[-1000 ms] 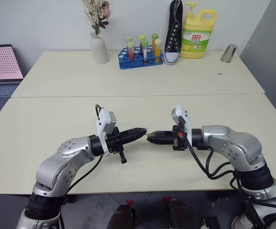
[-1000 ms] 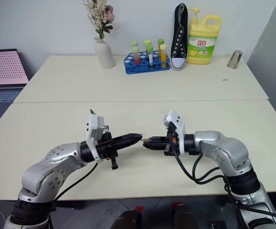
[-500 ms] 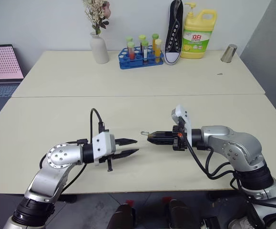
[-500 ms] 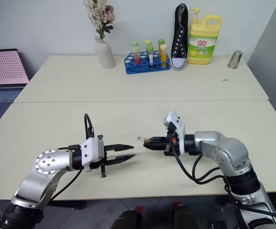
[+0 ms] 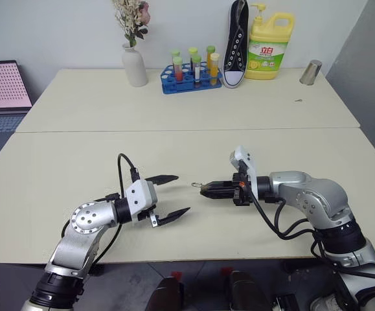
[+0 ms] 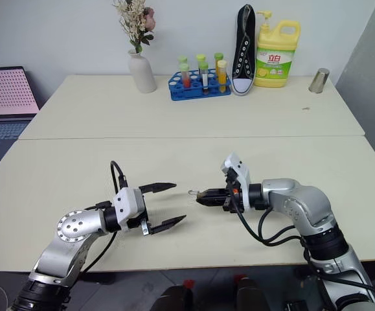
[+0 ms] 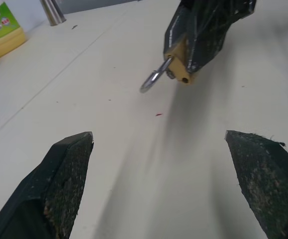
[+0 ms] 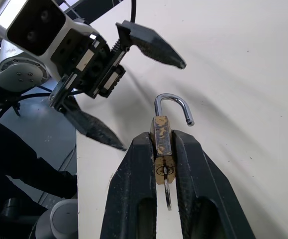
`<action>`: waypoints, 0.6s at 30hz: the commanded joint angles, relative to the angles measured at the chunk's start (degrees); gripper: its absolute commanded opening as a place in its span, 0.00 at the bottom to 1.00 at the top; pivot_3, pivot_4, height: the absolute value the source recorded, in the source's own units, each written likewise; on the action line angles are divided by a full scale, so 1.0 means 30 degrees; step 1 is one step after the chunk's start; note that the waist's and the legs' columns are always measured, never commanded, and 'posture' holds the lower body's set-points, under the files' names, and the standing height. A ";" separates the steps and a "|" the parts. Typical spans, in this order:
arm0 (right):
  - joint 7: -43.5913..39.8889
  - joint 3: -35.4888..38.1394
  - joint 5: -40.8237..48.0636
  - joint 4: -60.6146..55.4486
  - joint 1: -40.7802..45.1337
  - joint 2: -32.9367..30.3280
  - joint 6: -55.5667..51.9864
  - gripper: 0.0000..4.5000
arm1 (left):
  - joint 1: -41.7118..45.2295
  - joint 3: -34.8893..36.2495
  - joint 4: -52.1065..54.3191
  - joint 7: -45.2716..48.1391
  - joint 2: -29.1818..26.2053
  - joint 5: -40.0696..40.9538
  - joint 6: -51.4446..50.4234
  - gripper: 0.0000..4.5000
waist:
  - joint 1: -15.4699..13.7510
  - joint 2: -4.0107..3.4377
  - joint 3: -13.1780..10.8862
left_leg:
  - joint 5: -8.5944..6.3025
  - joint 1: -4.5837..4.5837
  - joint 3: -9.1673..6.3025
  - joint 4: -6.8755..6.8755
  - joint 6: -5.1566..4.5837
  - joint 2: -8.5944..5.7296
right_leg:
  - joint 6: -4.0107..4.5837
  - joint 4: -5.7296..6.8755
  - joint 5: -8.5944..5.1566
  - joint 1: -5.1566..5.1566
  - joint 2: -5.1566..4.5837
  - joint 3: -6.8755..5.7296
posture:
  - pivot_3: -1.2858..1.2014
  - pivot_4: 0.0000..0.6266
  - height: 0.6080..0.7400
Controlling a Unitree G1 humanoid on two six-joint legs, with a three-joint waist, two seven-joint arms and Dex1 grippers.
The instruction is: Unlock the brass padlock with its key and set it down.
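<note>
Cream table (image 5: 193,103), right end effector (image 5: 203,189) pinching brass padlock (image 8: 162,144), left end effector (image 5: 174,195) wide

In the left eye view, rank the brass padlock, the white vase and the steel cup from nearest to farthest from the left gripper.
From the left gripper:
1. Brass padlock, just to its right, pinched in the right gripper.
2. White vase, at the table's far edge, left of centre.
3. Steel cup, at the far right corner.

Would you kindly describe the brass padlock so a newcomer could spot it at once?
On the near cream table, find the right pincer facing the left one. Pinched at its tips is the brass padlock, a tiny golden body with a silvery shackle sprung open.
</note>
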State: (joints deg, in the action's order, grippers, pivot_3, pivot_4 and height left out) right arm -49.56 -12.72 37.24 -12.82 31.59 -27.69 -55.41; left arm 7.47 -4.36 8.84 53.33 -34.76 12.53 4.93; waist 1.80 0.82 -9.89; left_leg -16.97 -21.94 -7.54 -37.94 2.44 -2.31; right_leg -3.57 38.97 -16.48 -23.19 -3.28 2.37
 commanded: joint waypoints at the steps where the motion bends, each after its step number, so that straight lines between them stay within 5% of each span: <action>1: -0.0324 0.0291 0.0648 -0.1292 0.0229 0.0121 -0.0009 0.04 | 0.0740 0.0075 -0.0450 -0.0992 0.0227 -0.1248 0.1177 1.00 | -0.0003 0.0000 0.0000 | 0.0000 0.0000 0.0000 0.0000 0.0000 0.0001 | 0.0000 0.0000 0.0000 0.0000 0.0000 -0.0001 | 0.52 0.24 1.00; 14: -0.0161 0.0282 0.0743 -0.1786 -0.0054 0.0030 -0.0366 0.04 | 0.1469 0.0266 -0.0369 -0.1176 0.1137 -0.0436 0.0294 1.00 | 0.0015 0.0000 0.0000 | 0.0002 -0.0001 0.0000 0.0000 0.0003 0.0001 | 0.0001 -0.0001 0.0000 -0.0002 -0.0002 0.0000 | 0.52 0.24 1.00; 18: 0.0105 0.0153 0.0260 -0.1235 -0.0114 0.0073 -0.0208 0.04 | 0.1121 0.0148 -0.1244 -0.0711 0.0135 -0.1772 0.1980 1.00 | 0.0011 0.0001 0.0001 | 0.0002 0.0000 0.0000 -0.0001 0.0003 0.0000 | 0.0001 0.0000 0.0000 -0.0002 -0.0002 0.0001 | 0.52 0.24 1.00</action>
State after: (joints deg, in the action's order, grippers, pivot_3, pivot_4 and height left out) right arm -49.55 -12.69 38.23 -15.88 30.94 -27.49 -56.65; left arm 11.36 -4.42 5.75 50.66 -32.24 9.31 7.06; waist 1.83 0.82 -9.88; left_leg -16.96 -21.95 -7.54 -37.94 2.45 -2.31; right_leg -3.57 38.96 -16.48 -23.19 -3.29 2.37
